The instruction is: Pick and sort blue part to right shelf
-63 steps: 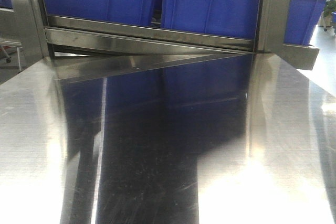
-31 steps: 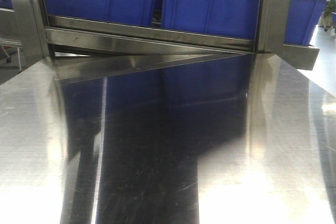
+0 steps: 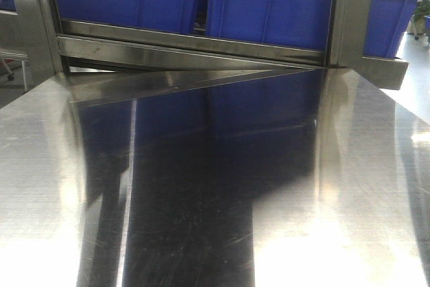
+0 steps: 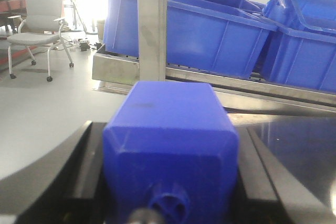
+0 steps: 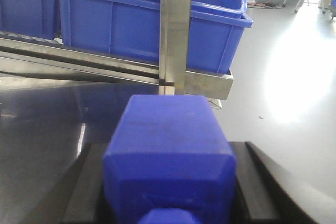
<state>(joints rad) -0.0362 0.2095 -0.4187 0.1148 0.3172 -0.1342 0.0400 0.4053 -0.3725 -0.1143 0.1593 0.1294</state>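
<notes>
Nothing has shifted in the front view since the earlier frames: the steel surface lies as it did, and neither arm shows there. Behind it stands the right shelf, with two upright posts and two blue bins side by side on its rail.

There are two blue pieces, one per wrist view. The right tool is clamped on the blue part, one dark finger pressed to each side of its square body. Its broad round cap points toward the camera and is cut off by the bottom edge. The left tool is closed the same way on a second blue block, which shows a small round knob (whether this piece is squatter cannot be told). Both pieces are held above the surface, facing the bins.

One white office chair stands on the floor in the left wrist view
</notes>
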